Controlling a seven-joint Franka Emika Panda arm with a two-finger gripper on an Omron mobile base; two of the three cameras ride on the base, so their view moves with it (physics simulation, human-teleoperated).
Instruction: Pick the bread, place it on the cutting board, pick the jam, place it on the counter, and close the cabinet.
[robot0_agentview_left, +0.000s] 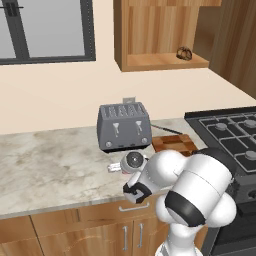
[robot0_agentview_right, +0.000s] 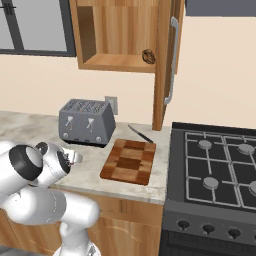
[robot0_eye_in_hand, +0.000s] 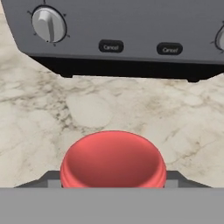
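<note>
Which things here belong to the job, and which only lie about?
For the job:
small knotted brown bread
chequered wooden cutting board
red jam jar
marbled counter
open wooden wall cabinet

Lying about:
grey toaster
black knife
gas stove

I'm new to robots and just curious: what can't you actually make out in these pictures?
- Gripper's fingertips: in the hand view, hidden behind the jam; whether they grip it is unclear.
- Jam in the left base view: mostly hidden by the arm.
- Bread in the cabinet: too small for detail.
- Toaster: top cut off in the hand view.

Jam (robot0_eye_in_hand: 113, 159) lower part hidden
</note>
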